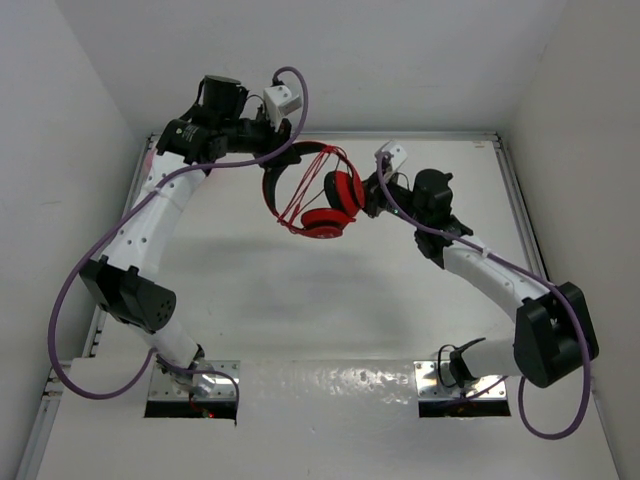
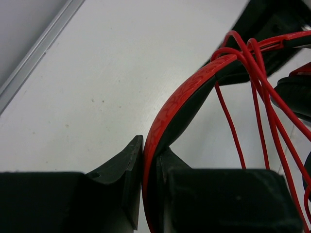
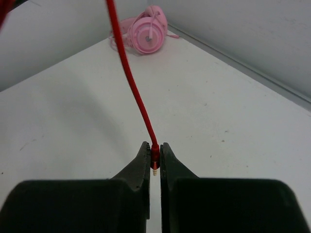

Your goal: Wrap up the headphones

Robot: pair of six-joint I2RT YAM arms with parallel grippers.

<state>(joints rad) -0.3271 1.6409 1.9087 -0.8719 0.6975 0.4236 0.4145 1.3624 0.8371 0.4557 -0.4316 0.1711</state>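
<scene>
- Overhead, the headphones (image 1: 328,200) sit upper centre, over the white table (image 1: 250,290).
- Left wrist: left gripper (image 2: 148,155) pinches the headband (image 2: 180,97); cord (image 2: 232,136) loops at right.
- Right wrist: right gripper (image 3: 154,150) pinches the cord's plug (image 3: 154,164); pink headphones (image 3: 146,31) top centre.

two slim robot arms – the left arm (image 1: 150,225) and the right arm (image 1: 490,275) – each built of white tubular links joined by chunky black joint housings. a purple cable (image 1: 62,300) loops loosely along each arm. a small white camera block (image 1: 283,98) sits at each wrist. each base stands on a shiny metal plate (image 1: 190,392) at the near edge. the left gripper (image 2: 149,145) and the right gripper (image 3: 154,145) have matt black, wedge-shaped fingers.
</scene>
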